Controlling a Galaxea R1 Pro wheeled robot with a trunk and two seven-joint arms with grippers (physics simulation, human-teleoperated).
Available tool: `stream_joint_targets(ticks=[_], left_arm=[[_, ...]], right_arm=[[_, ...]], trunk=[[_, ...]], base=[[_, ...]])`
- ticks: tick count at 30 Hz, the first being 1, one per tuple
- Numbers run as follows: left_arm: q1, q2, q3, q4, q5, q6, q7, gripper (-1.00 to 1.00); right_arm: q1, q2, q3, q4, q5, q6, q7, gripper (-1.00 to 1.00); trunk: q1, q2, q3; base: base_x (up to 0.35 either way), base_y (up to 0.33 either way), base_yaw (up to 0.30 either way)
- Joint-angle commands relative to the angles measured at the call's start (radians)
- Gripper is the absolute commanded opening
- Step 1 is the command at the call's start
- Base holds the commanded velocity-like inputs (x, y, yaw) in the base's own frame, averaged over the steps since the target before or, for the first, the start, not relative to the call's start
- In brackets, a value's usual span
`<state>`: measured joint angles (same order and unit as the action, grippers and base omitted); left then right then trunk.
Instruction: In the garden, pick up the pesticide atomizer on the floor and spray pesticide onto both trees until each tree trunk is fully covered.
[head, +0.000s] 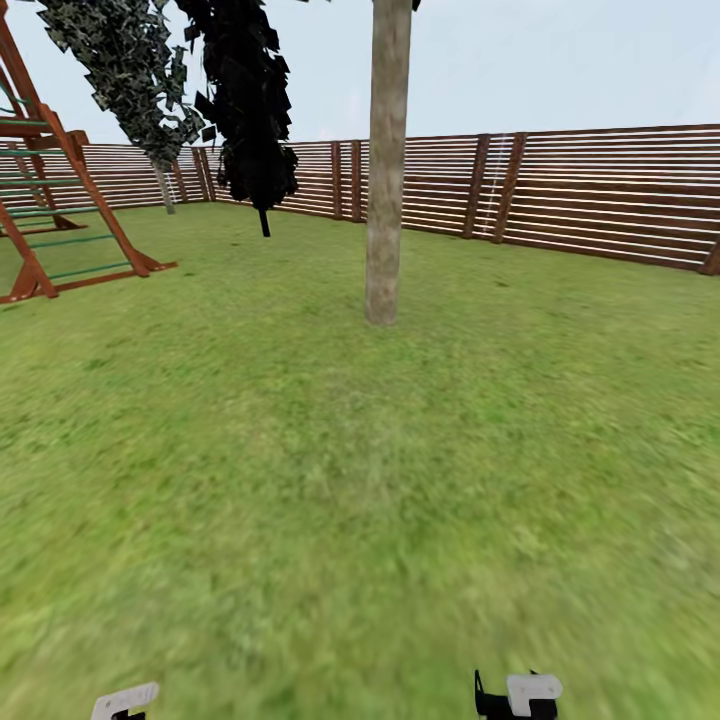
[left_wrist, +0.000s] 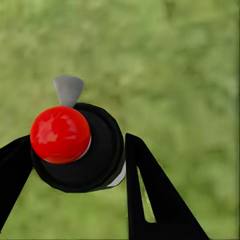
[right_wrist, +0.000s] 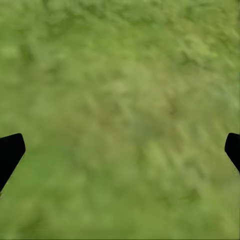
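Between the left gripper's fingers: the atomizer (left_wrist: 80, 147) sits snug, its red cap and grey nozzle facing the camera, over the grass (left_wrist: 175, 60).
Left gripper (left_wrist: 75, 165): closed on the atomizer's round black body.
How it handles: likely light, hard and smooth (a round body can twist), so hold it by the body's middle.
Right gripper (right_wrist: 120, 150): wide open, holding nothing, pointing down at the grass.
Arms: both low, tucked near the robot.
Trunk (head: 387, 170): straight ahead, well apart.
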<state>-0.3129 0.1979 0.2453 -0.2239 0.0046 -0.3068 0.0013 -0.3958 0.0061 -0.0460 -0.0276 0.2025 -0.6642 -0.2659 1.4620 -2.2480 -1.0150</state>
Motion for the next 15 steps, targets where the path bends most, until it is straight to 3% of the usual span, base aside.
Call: stream_joint_targets(ticks=[1, 15], left_arm=[[0.0, 0.0, 0.0, 0.0, 0.0, 0.0, 0.0, -1.0], [0.0, 0.0, 0.0, 0.0, 0.0, 0.0, 0.0, -1.0]], right_arm=[[0.0, 0.0, 0.0, 0.0, 0.0, 0.0, 0.0, 1.0], [0.0, 0.0, 0.0, 0.0, 0.0, 0.0, -0.001, 1.0]], trunk=[[0.0, 0.0, 0.0], [0.0, 0.0, 0.0]], base=[[0.339, 0.0, 0.0], [0.339, 0.0, 0.0]])
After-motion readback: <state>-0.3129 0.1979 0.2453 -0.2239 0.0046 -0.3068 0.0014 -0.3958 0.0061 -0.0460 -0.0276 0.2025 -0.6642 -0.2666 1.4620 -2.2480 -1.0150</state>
